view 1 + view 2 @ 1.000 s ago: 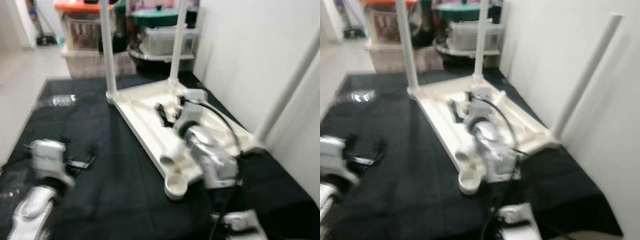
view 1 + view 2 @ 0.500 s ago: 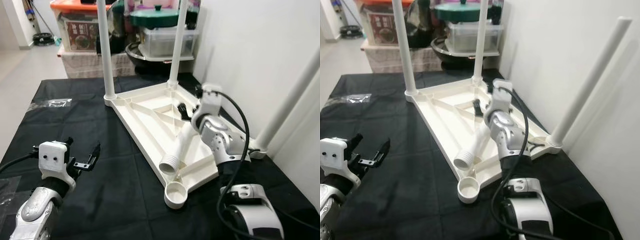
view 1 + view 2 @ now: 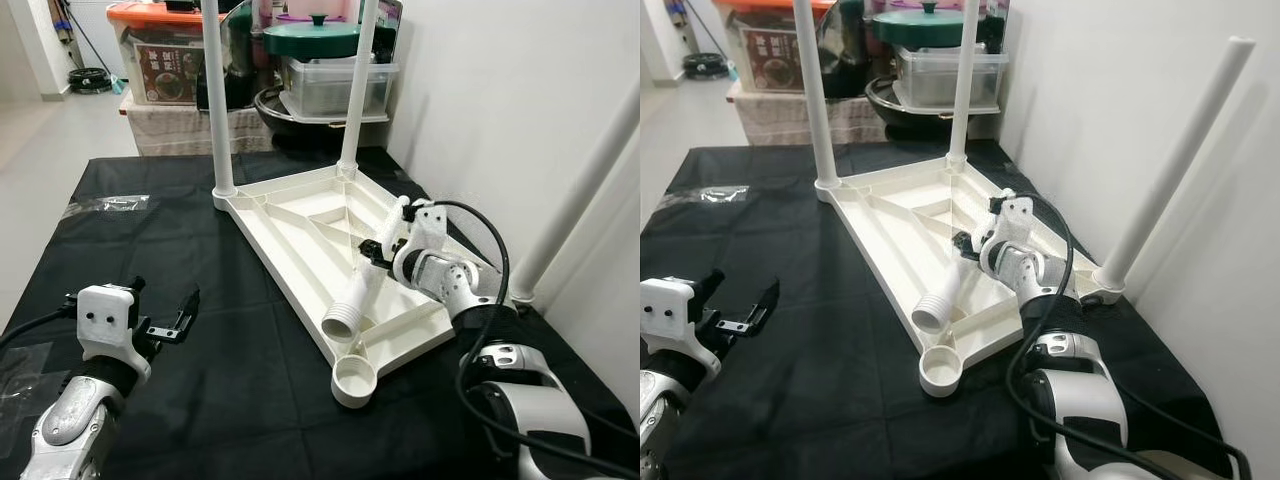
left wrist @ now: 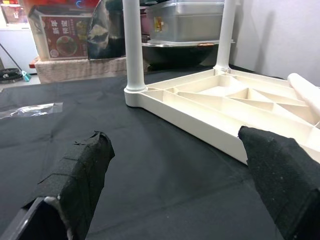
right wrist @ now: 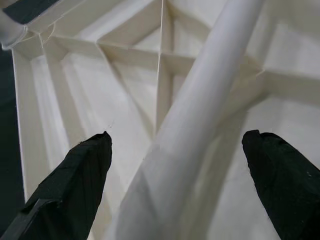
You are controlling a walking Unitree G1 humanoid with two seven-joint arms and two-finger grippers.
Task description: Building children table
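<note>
Loosely, my right jaws (image 5: 175,165) stood wide open astride the loose table leg (image 3: 368,278), gripping nothing; it lay inside the upturned tabletop (image 3: 300,235) on the desk (image 3: 150,250). Light, stiff, slippery plastic, I judged: grip mid-shaft.

Before me a black-clothed worktop (image 3: 230,390) meets a white wall (image 3: 500,90) on my right, with storage bins (image 3: 160,60) and pale floor (image 3: 40,150) beyond.
</note>
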